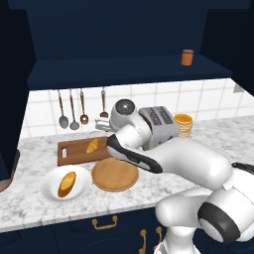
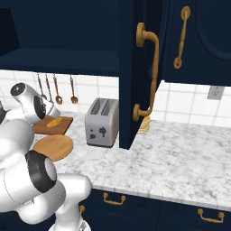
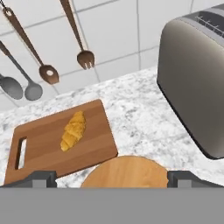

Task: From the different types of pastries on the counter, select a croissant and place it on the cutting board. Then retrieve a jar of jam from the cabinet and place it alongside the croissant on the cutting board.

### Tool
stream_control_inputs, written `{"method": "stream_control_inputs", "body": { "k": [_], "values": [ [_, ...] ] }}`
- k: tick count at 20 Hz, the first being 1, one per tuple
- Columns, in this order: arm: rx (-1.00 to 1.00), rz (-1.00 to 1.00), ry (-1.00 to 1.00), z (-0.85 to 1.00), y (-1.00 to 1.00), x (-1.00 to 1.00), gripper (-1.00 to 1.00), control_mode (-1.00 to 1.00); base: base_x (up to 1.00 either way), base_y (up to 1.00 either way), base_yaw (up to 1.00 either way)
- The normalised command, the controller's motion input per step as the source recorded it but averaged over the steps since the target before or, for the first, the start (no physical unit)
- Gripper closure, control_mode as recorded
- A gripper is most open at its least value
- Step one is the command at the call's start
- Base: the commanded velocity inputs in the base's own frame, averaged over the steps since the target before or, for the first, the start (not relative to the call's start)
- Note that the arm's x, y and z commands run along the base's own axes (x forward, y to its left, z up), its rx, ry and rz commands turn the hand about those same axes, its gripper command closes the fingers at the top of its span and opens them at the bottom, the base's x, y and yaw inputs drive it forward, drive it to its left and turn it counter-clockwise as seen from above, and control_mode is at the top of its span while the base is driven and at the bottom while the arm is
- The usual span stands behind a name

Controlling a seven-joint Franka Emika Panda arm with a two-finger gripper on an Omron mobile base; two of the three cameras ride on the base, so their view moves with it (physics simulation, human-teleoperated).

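The croissant (image 3: pixel 73 130) is golden yellow, the board (image 3: pixel 43 146) brown wood, the counter (image 3: pixel 140 118) white-grey marbled, the toaster (image 3: pixel 192 78) silver-grey.

The cutting board (image 3: pixel 52 142) is brown wood with visible grain and a matt face; the round plate (image 3: pixel 127 173) is paler, smooth wood. The croissant (image 3: pixel 73 130) looks golden and ridged. The tabletop (image 3: pixel 140 118) is polished white-and-grey marbled stone. The toaster (image 3: pixel 194 78) is brushed grey metal with a soft sheen. The wall tiles (image 3: pixel 113 30) are glossy white.
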Motion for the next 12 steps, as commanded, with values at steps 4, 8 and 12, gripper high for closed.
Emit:
{"method": "stream_control_inputs", "body": {
  "k": [4, 8, 12],
  "values": [
    [0.00, 0.15, -0.05, 0.69, 0.00, -0.19, -1.00, -1.00, 0.00, 0.00, 0.00],
    [0.00, 0.14, -0.04, 0.80, 0.00, -0.23, -1.00, -1.00, 0.00, 0.00, 0.00],
    [0.00, 0.02, -0.09, 0.88, -0.07, -0.25, -1.00, -1.00, 0.00, 0.00, 0.00]
  ]
}}
